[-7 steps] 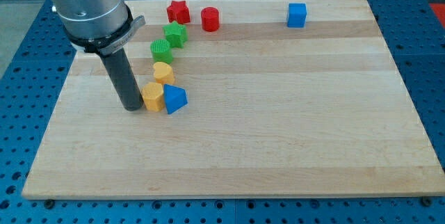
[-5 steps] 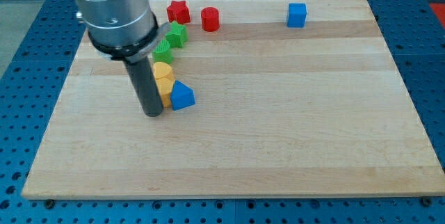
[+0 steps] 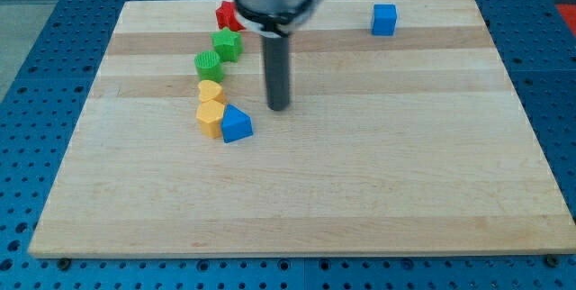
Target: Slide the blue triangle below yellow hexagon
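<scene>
The blue triangle [image 3: 237,125] lies on the wooden board, touching the right side of the yellow hexagon [image 3: 211,119] at the view's left of centre. A second yellow block [image 3: 211,92], rounded, sits just above the hexagon. My tip [image 3: 279,107] rests on the board up and to the right of the blue triangle, a short gap away from it.
A green round block [image 3: 208,64] and a green star [image 3: 228,45] run up from the yellow blocks. A red star [image 3: 225,13] shows partly behind the arm at the top. A blue cube [image 3: 384,20] stands at the top right. The arm hides the red cylinder.
My tip has moved from the left of the yellow hexagon to the upper right of the blue triangle. The hexagon and triangle were nudged slightly right before that.
</scene>
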